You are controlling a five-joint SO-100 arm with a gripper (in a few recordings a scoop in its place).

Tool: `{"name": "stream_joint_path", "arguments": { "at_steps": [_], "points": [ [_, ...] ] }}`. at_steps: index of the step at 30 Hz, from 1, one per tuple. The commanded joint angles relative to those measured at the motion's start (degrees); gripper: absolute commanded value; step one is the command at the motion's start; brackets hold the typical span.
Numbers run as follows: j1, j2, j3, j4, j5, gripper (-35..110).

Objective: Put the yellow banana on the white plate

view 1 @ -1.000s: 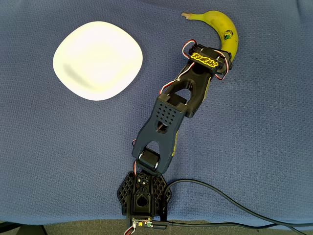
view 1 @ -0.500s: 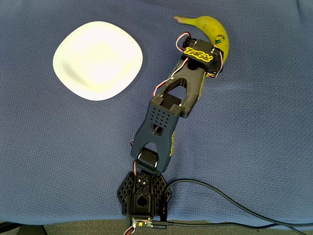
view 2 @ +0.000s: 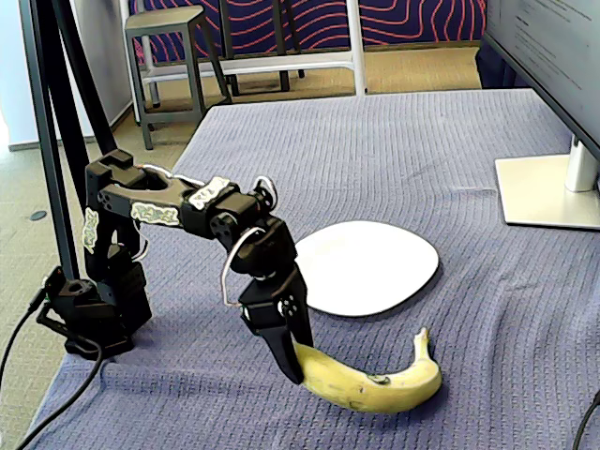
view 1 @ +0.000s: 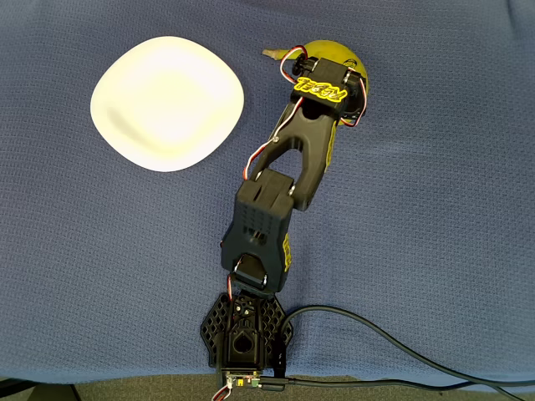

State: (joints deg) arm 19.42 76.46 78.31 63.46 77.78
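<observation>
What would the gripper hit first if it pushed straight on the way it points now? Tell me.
The gripper points down and is already clamped on one end of the banana, so the banana comes first. Straight past it lies the blue tablecloth, probably very close beneath, though depth is hard to judge.

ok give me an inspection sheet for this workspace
surface: table under a blue woven cloth, flat.
job's things: banana with one end in the gripper, stem end curling up, not on the plate; plate bare.
clutter: nothing seen on the cloth.
gripper: gripper shut on the banana's end, fingers pointing down at the cloth.
cables: black cable runs from the arm's base off to the right in the overhead view; thin wires loop along the arm.
surroundings: monitor stand on the table's right in the fixed view; stool beyond the table.
</observation>
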Motion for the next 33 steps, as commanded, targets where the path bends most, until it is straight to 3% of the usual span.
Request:
{"name": "stream_joint_path", "arguments": {
  "at_steps": [1,16,33],
  "points": [
    [-0.79,11.43,0.18,0.79,-0.53,0],
    [-5.54,19.25,-8.53,6.06,-0.7,0],
    [-17.93,34.45,4.83,14.24,-4.57,0]
  ]
}}
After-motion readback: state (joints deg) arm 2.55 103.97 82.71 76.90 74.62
